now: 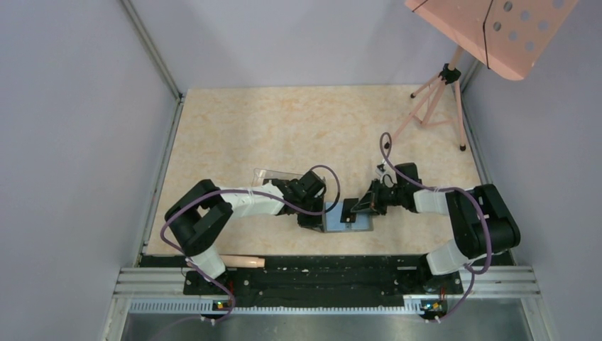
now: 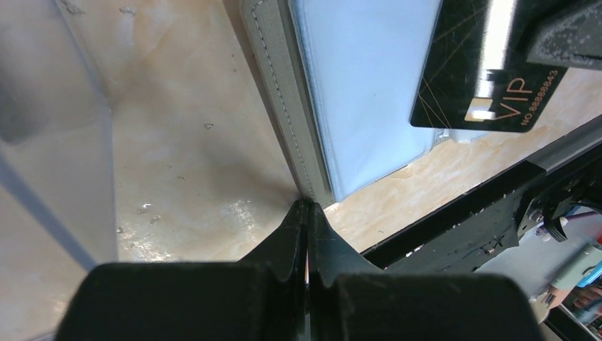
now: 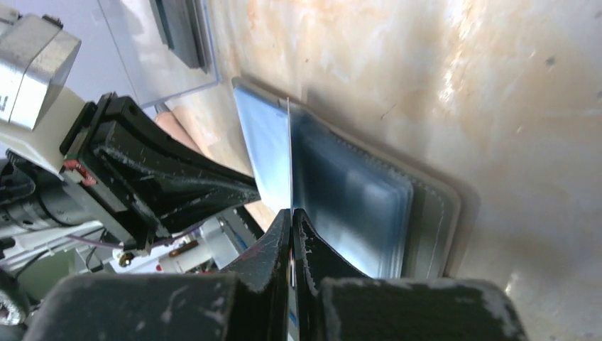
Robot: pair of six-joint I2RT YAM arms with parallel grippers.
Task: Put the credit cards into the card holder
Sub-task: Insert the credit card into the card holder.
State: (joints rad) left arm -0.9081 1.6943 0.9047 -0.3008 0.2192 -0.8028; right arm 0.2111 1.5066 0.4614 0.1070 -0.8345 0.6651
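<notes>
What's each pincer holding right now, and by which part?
Left pincer: the wallet, pinched at a corner of its gray border. Right pincer: a black card, gripped by one edge and standing on edge over the open wallet.

Plain pale purple-gray walls (image 1: 64, 142) at 9, 12 and 3 o'clock. In the middle, a shiny beige worktop (image 1: 298, 121) with cloudy marks. At 1 o'clock, a pink tripod (image 1: 449, 74) under a pink board (image 1: 490, 28) with round holes. At 6 o'clock, a silver rail (image 1: 145, 281).
</notes>
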